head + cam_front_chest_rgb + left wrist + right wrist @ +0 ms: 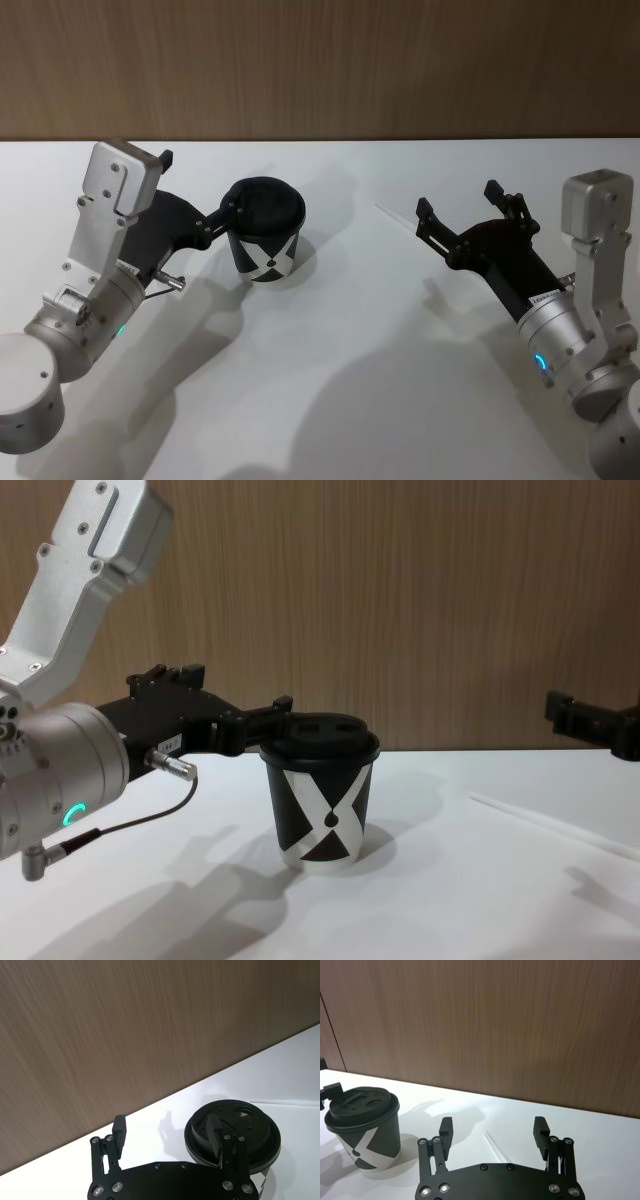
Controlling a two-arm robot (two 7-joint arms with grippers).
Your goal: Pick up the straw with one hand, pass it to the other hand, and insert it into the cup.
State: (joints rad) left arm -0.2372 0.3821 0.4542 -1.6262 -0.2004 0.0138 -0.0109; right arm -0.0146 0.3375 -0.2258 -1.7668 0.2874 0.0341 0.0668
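The cup (266, 236) stands upright left of the table's middle, black with a white X and a black lid; it also shows as the cup (320, 802), the cup (365, 1127) and the cup (232, 1132). My left gripper (200, 185) is open at lid height on the cup's left, one finger (216, 1141) over the lid's rim. The straw (396, 218) lies flat on the table at the right, thin and white, seen too as the straw (550, 825). My right gripper (458, 200) hovers open above the straw (495, 1146), nothing between its fingers.
A white table (350, 380) carries everything, and a wood-panel wall (320, 70) runs along its far edge. A black cable (130, 820) loops under the left wrist.
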